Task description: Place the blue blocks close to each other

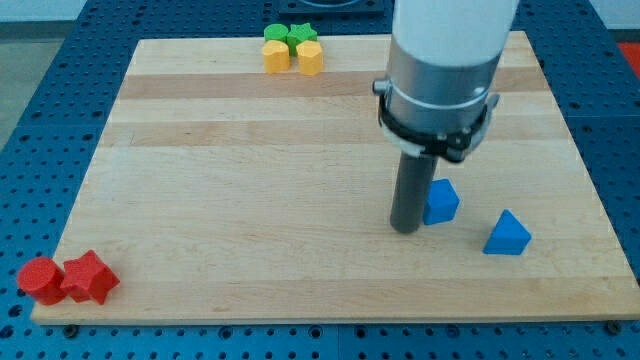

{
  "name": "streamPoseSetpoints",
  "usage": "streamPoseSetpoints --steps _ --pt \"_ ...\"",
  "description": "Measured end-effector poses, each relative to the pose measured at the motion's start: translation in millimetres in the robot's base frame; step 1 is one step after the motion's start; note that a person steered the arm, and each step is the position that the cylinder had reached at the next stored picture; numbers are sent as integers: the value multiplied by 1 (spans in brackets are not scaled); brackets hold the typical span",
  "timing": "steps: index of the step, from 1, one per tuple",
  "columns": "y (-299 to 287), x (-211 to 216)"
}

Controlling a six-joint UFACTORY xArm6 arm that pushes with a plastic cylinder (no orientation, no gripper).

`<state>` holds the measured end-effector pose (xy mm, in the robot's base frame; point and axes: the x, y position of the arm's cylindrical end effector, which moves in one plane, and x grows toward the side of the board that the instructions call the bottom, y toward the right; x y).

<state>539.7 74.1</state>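
Two blue blocks lie at the view's lower right of the wooden board [250, 200]. One blue block [441, 201], roughly cube-shaped, sits just right of my tip [405, 228], touching or nearly touching the rod. The other blue block [508, 235], a triangular wedge, lies a short gap further right and slightly lower. The dark rod hangs from the large white and grey arm [440, 70] above.
At the view's top, left of the arm, a green block [275, 34], a green star [301, 35], and two yellow blocks [276, 56] [310, 58] cluster. At the bottom left corner sit a red round block [40, 279] and a red star [89, 278].
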Motion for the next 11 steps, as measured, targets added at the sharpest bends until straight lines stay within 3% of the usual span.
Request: streamPoseSetpoints --steps 1,3,4,6,7,9,10,11 --pt "9 55" --pt "134 73" --pt "126 43" --pt "25 -31" --pt "37 -12" --pt "155 23" --pt "128 -1" --pt "45 -52"
